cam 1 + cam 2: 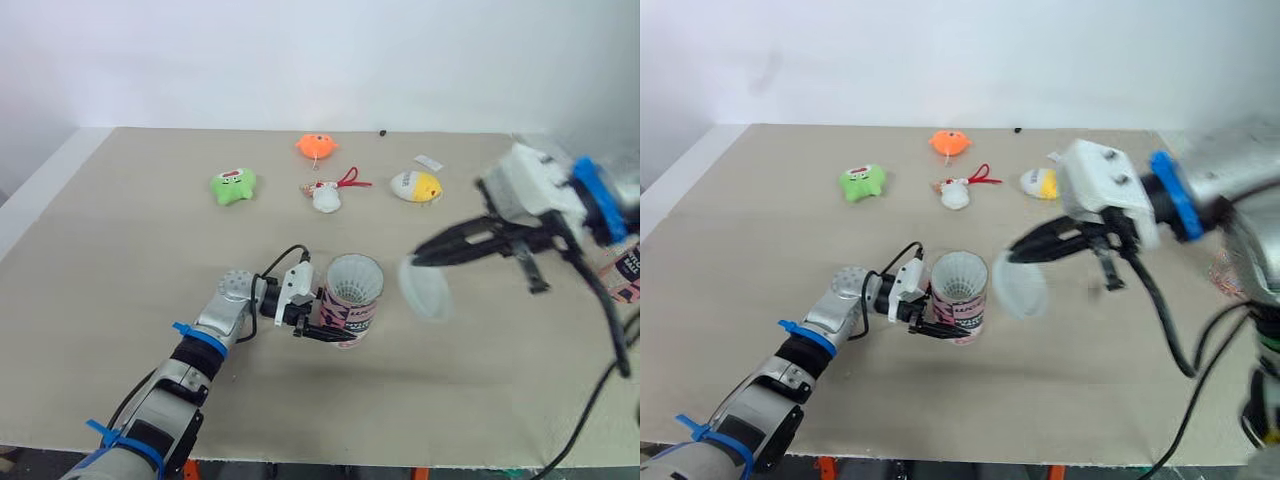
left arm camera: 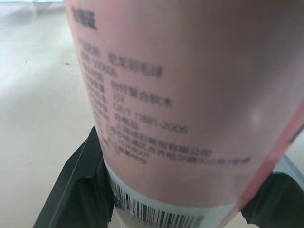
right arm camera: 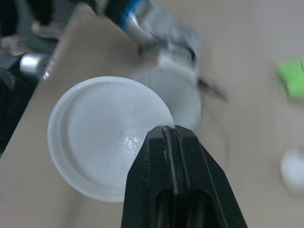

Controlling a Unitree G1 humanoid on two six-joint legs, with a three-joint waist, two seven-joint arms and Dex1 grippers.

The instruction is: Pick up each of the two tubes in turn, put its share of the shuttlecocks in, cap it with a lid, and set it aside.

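From the head camera, a tan table point(image 1: 120, 250) lies under a white wall. A pink printed tube point(image 1: 355, 292) stands upright near the table's middle, and it is the landmark for everything else. White shuttlecocks point(image 1: 355, 272) fill its open mouth. The left gripper point(image 1: 330, 328) reaches in from the tube's left, its two black fingers closed against the tube's lower part, one on each side. Just to the right of the tube, raised off the table, hangs a round, cloudy white lid point(image 1: 425, 290). The right gripper point(image 1: 420, 256) pinches the lid's upper edge with its fingers nearly together, and its arm comes in from further right. Well beyond the tube, toward the wall, sit four small toys: a green toy point(image 1: 233, 186) off to the left, an orange toy point(image 1: 317, 146) farthest back, a white toy point(image 1: 326, 197) with a red cord, and a yellow toy point(image 1: 416, 186) to the right. From the left wrist camera, the tube's pink label with dark print is very close, with a barcode point(image 2: 156, 216) on the pale band at its base. A black finger point(image 2: 78, 185) presses against each side. From the right wrist camera, the lid's shallow rimmed face is turned to the camera, gripped at its edge by the shut black fingertips. The tube shows blurred just past the lid.
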